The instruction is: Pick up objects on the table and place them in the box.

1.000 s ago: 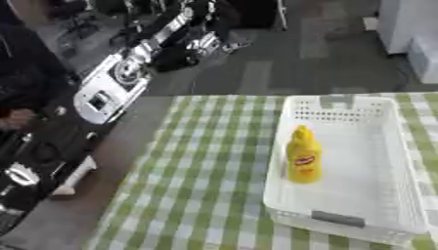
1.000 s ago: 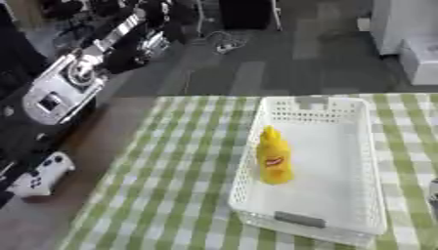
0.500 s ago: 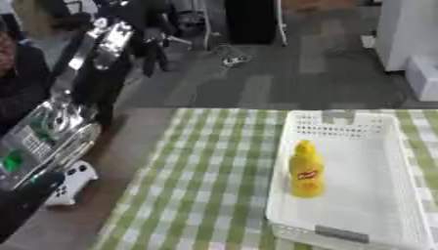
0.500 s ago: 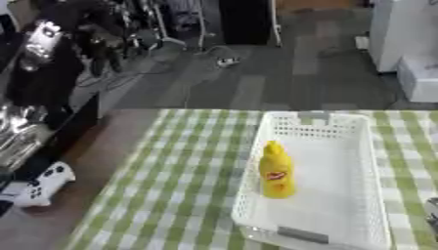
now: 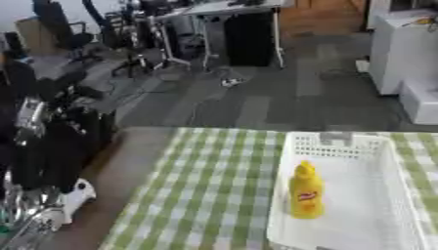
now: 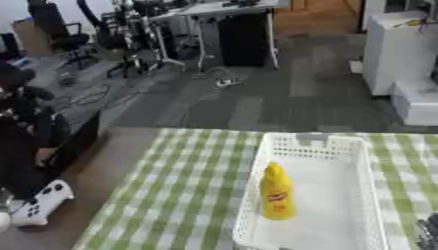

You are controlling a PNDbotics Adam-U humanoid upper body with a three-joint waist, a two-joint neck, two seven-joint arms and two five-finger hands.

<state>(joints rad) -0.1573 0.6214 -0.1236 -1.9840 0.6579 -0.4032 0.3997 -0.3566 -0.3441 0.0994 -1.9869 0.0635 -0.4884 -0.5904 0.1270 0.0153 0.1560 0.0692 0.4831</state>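
A yellow bottle [image 6: 276, 197] with a red label is seen standing inside the white box [image 6: 373, 172], near the box's left wall and toward its near end. The box, with perforated walls, is set on a green-and-white checked cloth [image 6: 180, 190] that covers the table; bare brown table edge [image 6: 102, 171] is left showing at 9 o'clock of the cloth. A white game controller [image 6: 38, 205] is seen at the table's left edge, at about 8 o'clock of the bottle and well apart from it.

At the lower right corner of the right eye view, at 4 o'clock of the box, a dark part of the right hand [image 6: 427, 233] is just visible; whether its fingers are spread or curled cannot be told. The left hand can be made out among the dark, blurred shapes at the left side, at 9 o'clock.
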